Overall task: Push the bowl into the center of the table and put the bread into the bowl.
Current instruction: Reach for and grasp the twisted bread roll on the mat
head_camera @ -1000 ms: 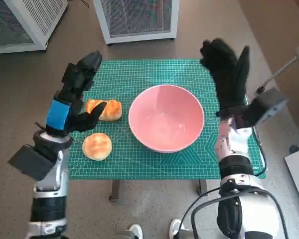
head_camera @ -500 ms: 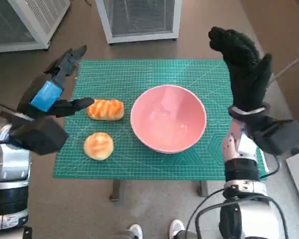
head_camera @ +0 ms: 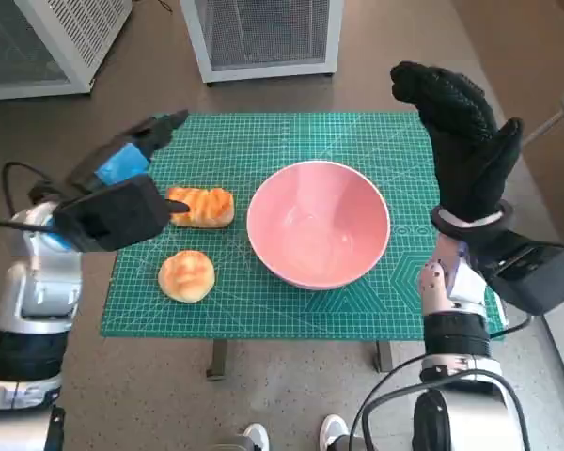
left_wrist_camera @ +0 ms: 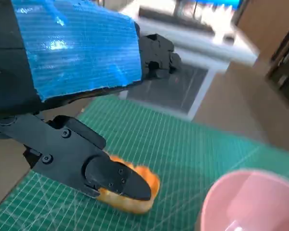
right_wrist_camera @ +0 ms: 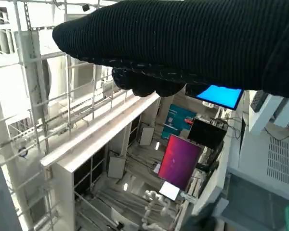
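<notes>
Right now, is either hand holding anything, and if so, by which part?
Nothing is held. The left hand hovers open by the long bread, fingers apart. The right hand is raised, open and empty, beside the pink bowl.

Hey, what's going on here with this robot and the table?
A humanoid robot stands at a small table with a green cutting mat. A pink bowl sits near the middle of the mat, empty. Two pieces of bread lie beside it: an elongated roll and a round bun. The left hand hovers at the elongated roll, fingers apart, holding nothing. The right hand is raised, open, to the right of the bowl. No bread is in the bowl yet.
</notes>
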Controlling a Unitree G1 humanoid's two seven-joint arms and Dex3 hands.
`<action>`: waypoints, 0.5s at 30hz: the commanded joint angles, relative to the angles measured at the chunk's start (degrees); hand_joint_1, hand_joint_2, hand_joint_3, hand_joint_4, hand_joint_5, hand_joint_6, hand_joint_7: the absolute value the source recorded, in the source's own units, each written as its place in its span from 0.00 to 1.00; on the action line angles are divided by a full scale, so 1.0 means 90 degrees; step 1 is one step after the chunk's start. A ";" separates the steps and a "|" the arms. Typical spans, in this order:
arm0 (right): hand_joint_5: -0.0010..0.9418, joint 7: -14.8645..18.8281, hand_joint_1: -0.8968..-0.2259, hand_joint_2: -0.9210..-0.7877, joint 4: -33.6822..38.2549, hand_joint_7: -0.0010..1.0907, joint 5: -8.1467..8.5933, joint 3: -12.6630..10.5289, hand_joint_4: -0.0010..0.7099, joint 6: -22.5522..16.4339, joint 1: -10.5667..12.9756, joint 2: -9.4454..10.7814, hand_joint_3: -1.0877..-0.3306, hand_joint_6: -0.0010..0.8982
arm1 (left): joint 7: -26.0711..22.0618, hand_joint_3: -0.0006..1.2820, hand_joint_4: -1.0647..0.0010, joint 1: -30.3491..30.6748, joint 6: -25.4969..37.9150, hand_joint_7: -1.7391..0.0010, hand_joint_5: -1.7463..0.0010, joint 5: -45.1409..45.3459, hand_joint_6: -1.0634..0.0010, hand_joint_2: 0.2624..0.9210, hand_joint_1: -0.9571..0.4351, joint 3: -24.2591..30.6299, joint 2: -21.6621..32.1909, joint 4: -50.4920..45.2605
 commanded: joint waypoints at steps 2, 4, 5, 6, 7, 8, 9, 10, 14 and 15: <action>0.02 -0.0041 0.58 0.00 -0.0093 0.49 0.0051 0.0057 0.32 0.0087 0.0200 0.0043 0.60 0.04 | -0.0281 0.01 0.99 -0.0561 0.0318 0.97 1.00 0.0241 0.84 0.72 0.65 -0.0476 -0.0081 0.0785; 0.02 -0.0044 0.58 0.00 -0.0091 0.49 0.0050 0.0058 0.32 0.0084 0.0199 0.0044 0.60 0.04 | -0.0312 0.01 1.00 -0.0682 0.0368 0.97 1.00 0.0274 0.84 0.72 0.65 -0.0596 -0.0118 0.0982; 0.02 -0.0045 0.58 0.00 -0.0092 0.49 0.0051 0.0057 0.32 0.0082 0.0202 0.0045 0.60 0.04 | -0.0311 0.01 1.00 -0.0747 0.0381 0.97 1.00 0.0292 0.84 0.72 0.65 -0.0660 -0.0162 0.1105; 0.01 -0.0040 0.58 0.00 -0.0087 0.50 0.0062 0.0053 0.32 0.0076 0.0203 0.0048 0.60 0.04 | -0.0304 0.01 1.00 -0.0811 0.0394 0.97 1.00 0.0323 0.84 0.72 0.65 -0.0735 -0.0214 0.1233; 0.01 -0.0036 0.58 0.00 -0.0082 0.50 0.0069 0.0051 0.32 0.0072 0.0203 0.0049 0.60 0.04 | -0.0297 0.01 1.00 -0.0862 0.0400 0.97 1.00 0.0343 0.84 0.72 0.65 -0.0791 -0.0252 0.1333; 0.01 -0.0033 0.58 0.00 -0.0073 0.50 0.0075 0.0048 0.32 0.0067 0.0202 0.0048 0.60 0.04 | -0.0275 0.01 1.00 -0.0905 0.0396 0.97 1.00 0.0377 0.84 0.72 0.65 -0.0853 -0.0291 0.1434; 0.01 -0.0032 0.58 0.00 -0.0064 0.50 0.0077 0.0047 0.32 0.0064 0.0199 0.0046 0.60 0.04 | -0.0257 0.01 1.00 -0.0932 0.0387 0.97 1.00 0.0394 0.84 0.72 0.65 -0.0890 -0.0311 0.1500; 0.01 -0.0032 0.57 0.00 -0.0055 0.50 0.0076 0.0047 0.32 0.0062 0.0196 0.0046 0.60 0.04 | -0.0242 0.01 1.00 -0.0954 0.0376 0.97 1.00 0.0400 0.84 0.72 0.65 -0.0915 -0.0321 0.1549; 0.01 -0.0045 0.57 0.00 -0.0045 0.50 0.0054 0.0052 0.32 0.0038 0.0200 0.0043 0.60 0.04 | -0.0078 0.01 1.00 -0.1068 0.0183 0.98 1.00 0.0482 0.85 0.72 0.64 -0.1095 -0.0414 0.1920; 0.01 -0.0043 0.57 0.00 -0.0034 0.50 0.0055 0.0050 0.32 0.0035 0.0198 0.0041 0.60 0.04 | -0.0029 0.01 1.00 -0.1094 0.0139 0.98 1.00 0.0510 0.85 0.72 0.64 -0.1142 -0.0437 0.2005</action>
